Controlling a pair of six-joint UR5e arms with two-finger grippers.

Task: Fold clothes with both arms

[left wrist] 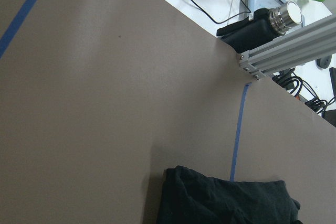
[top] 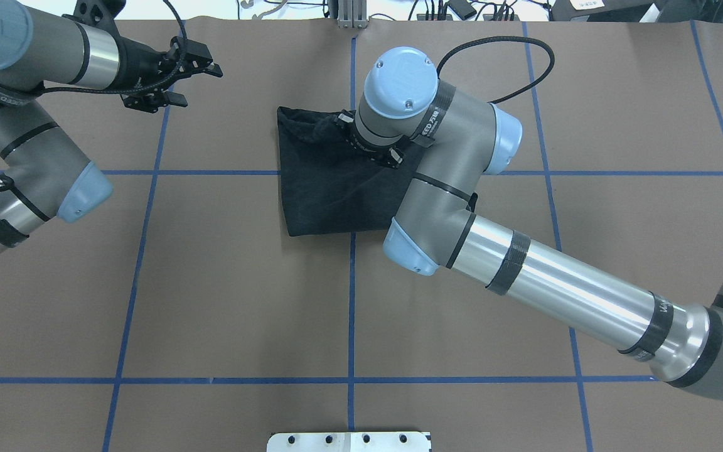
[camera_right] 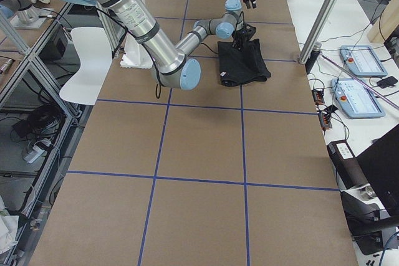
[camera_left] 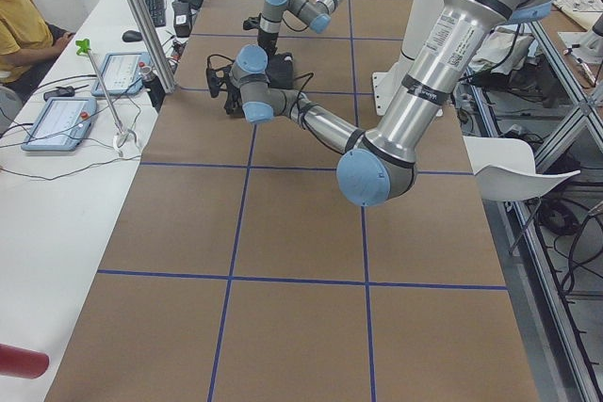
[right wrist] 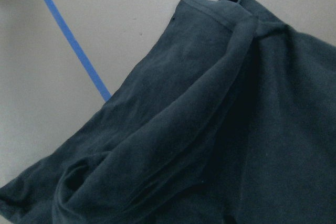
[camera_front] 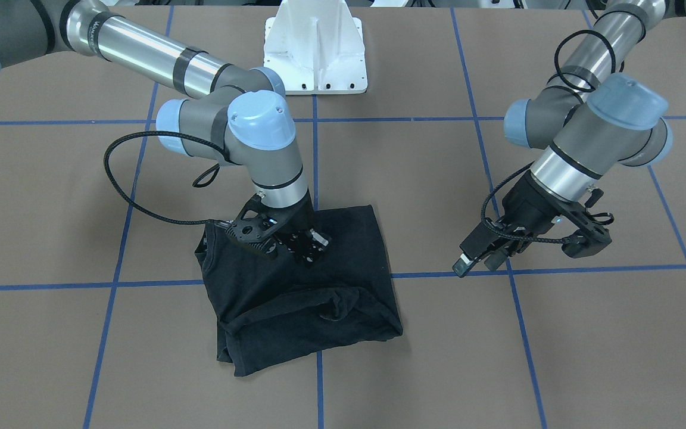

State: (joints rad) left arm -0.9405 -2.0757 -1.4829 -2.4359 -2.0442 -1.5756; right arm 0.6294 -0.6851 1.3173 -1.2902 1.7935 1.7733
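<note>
The black T-shirt (camera_front: 313, 298) lies folded into a rough rectangle near the table's middle, with a loose bunched fold along its edge far from the robot; no graphic shows. It also appears in the overhead view (top: 324, 188) and fills the right wrist view (right wrist: 210, 129). My right gripper (camera_front: 307, 249) hovers just over the shirt's half nearer the robot, closing, with no cloth lifted in it. In the overhead view its own wrist hides it. My left gripper (camera_front: 479, 261) hangs open and empty above bare table well to the shirt's side, also visible from overhead (top: 176, 78).
The white mounting base (camera_front: 316, 50) stands at the robot's edge. Blue tape lines (camera_front: 319, 274) grid the brown table. An aluminium post (left wrist: 283, 45) and a metal flask (left wrist: 286, 17) stand past the far edge. A seated person (camera_left: 19, 16) is at the side bench.
</note>
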